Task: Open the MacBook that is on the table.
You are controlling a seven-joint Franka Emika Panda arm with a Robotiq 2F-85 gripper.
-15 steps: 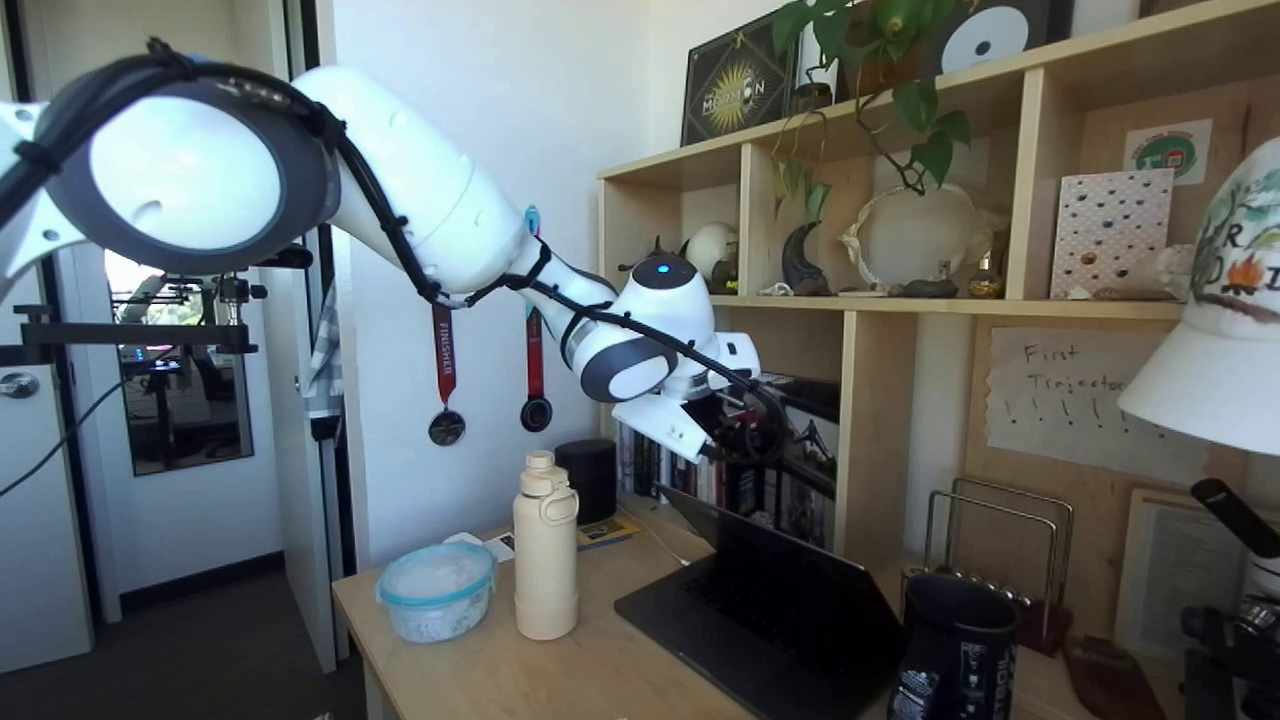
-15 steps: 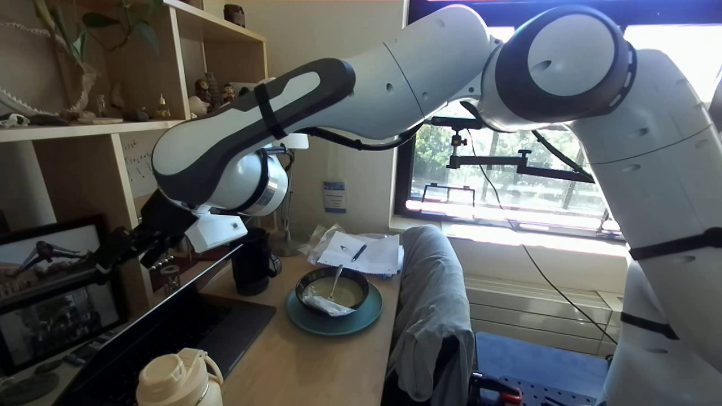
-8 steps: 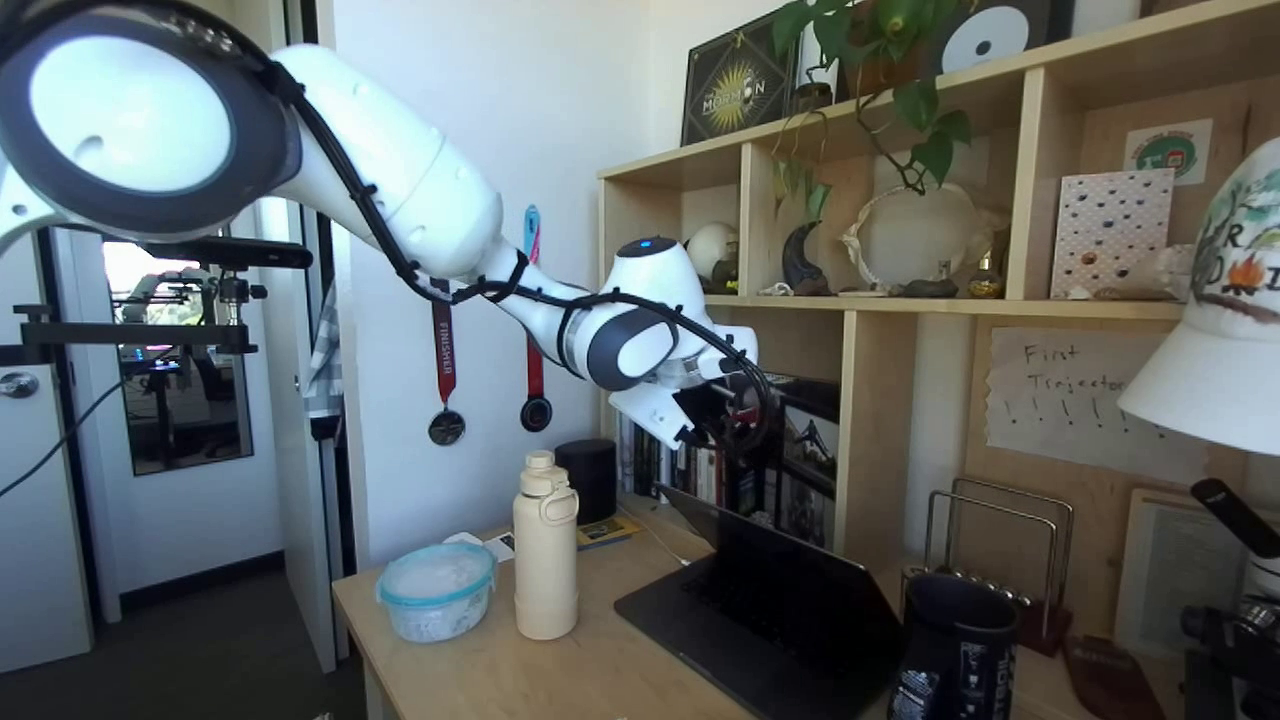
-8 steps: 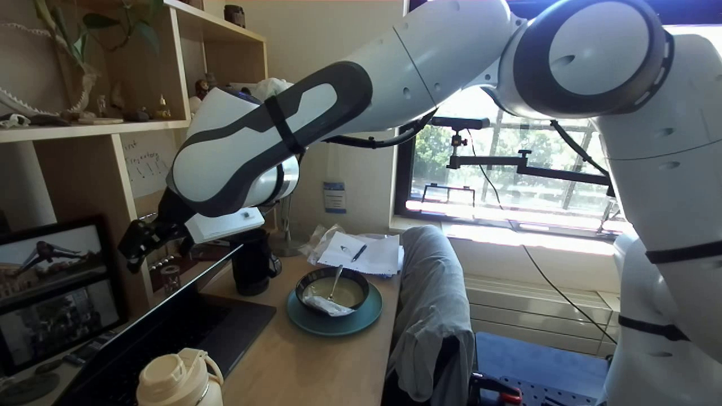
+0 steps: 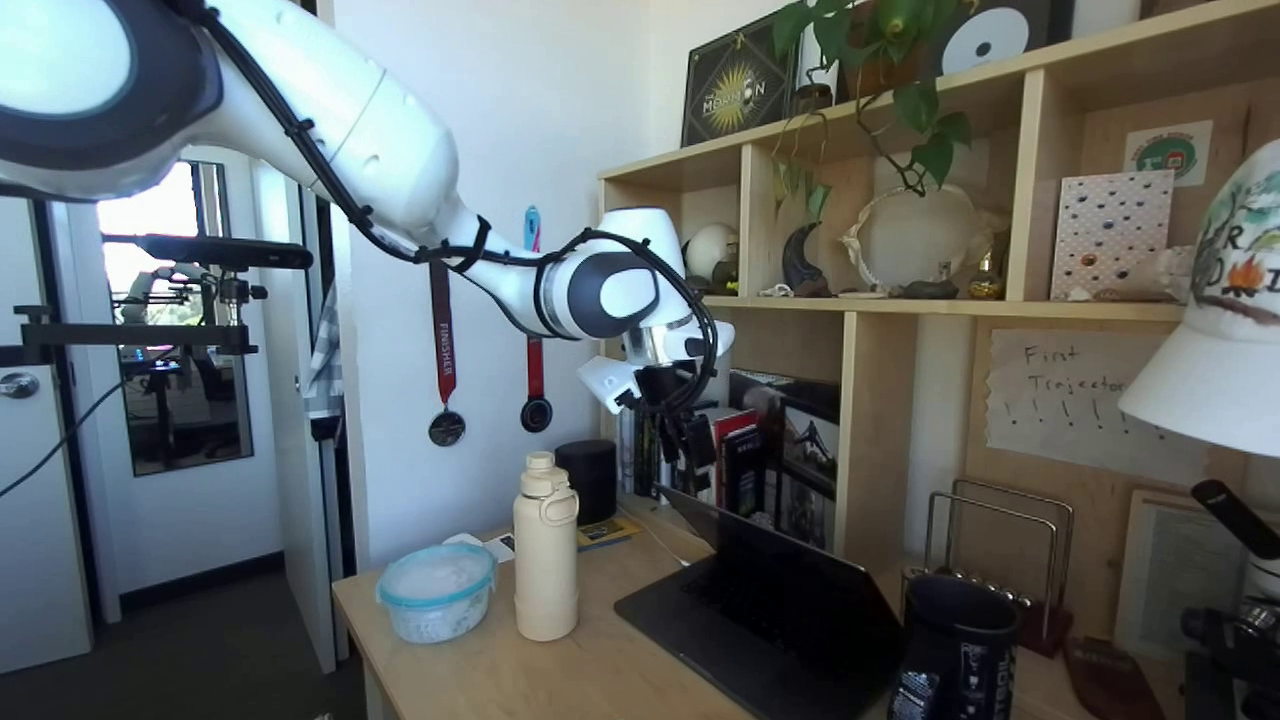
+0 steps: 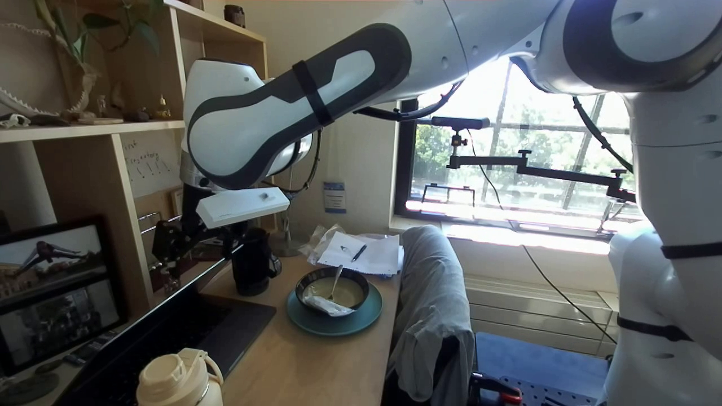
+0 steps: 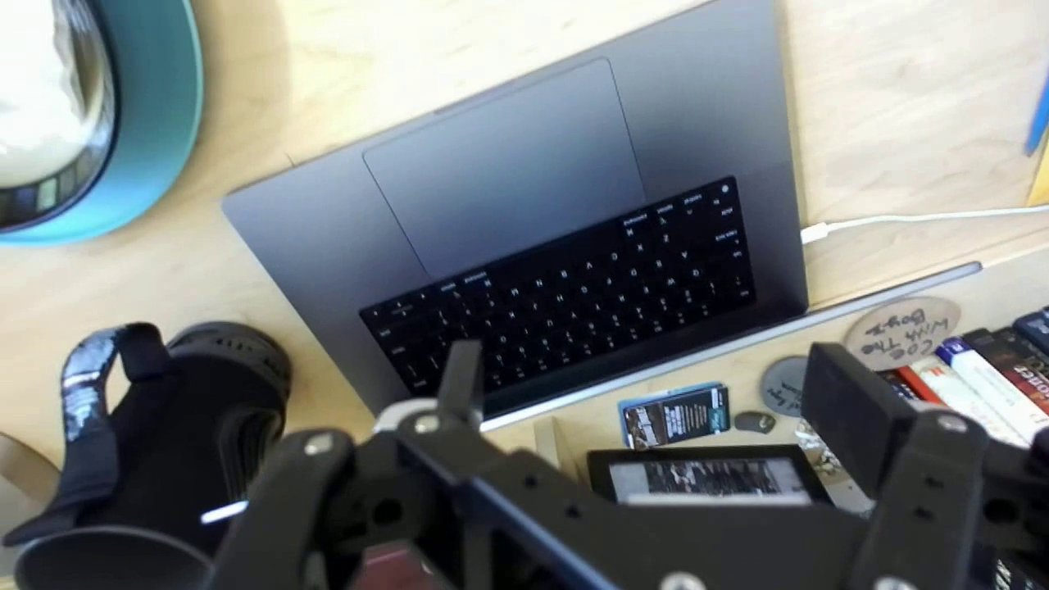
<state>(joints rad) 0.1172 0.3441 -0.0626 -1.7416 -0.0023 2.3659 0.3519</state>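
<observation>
While the laptop point(image 7: 516, 176) on the bench point(image 7: 885, 106) already has its lid point(image 5: 790, 560) raised, the fingers point(image 7: 852, 418) hang wide and empty above the lid's top edge, their spread slightly skewed from its long axis; further opening likely needs a push from the keyboard point(image 7: 574, 283) side.

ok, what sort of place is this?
Likely an office or home study, can't tell which: an open MacBook on the table, papers farther along it, and a shelf unit holding books.
</observation>
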